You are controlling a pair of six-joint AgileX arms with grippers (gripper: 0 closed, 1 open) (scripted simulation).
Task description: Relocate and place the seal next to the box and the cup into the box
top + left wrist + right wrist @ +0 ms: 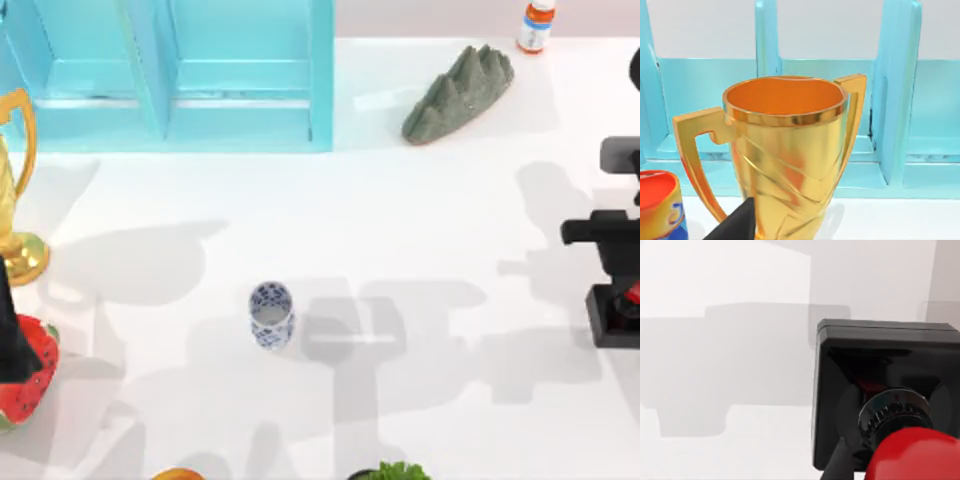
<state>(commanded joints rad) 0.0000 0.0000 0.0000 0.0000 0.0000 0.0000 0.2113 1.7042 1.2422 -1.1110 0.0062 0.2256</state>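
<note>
A white bench [420, 230] seen from above. A turquoise box [170, 75] fills eleven o'clock. The blue-patterned cup [271, 315] stands upright near centre, toward seven o'clock. The seal [615, 312], black base and red knob, sits at three o'clock directly under the right claw [625, 285]; whether that claw grips it cannot be told. The left claw [737, 225], parked at nine o'clock beside a gold trophy [785, 155], is nearer the cup.

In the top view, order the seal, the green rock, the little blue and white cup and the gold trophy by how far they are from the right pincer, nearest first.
1. The seal, at the right edge, directly under the right pincer.
2. The green rock, toward the back, right of centre.
3. The cup, left of centre.
4. The gold trophy, at the far left edge.
</note>
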